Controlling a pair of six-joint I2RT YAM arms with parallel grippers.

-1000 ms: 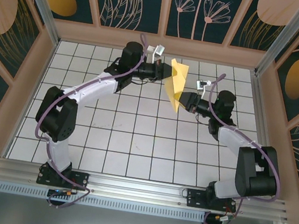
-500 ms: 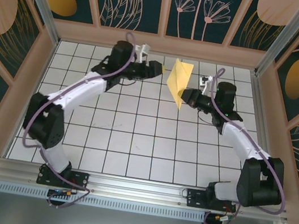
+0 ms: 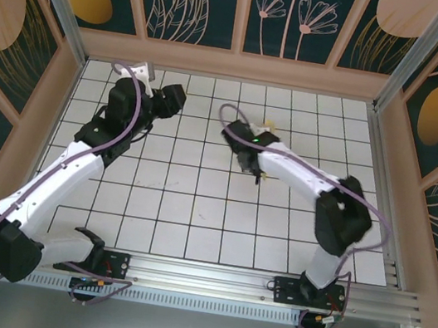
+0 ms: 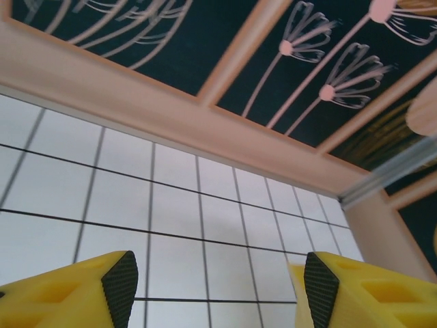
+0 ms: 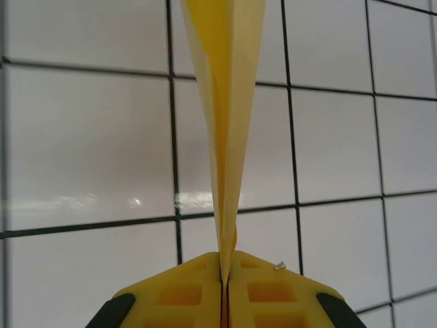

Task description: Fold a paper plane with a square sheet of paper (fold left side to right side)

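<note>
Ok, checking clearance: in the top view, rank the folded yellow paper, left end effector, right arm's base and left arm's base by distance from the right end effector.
1. folded yellow paper: pinched in the right end effector.
2. left end effector: back left.
3. right arm's base: near edge, right.
4. left arm's base: near edge, left.

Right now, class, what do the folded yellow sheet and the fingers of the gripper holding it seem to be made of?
The folded yellow sheet: thin matte paper, judging by its sharp crease and slim layered edges. The fingers of the right gripper: probably hard matte yellow plastic, given the moulded square recesses.
</note>
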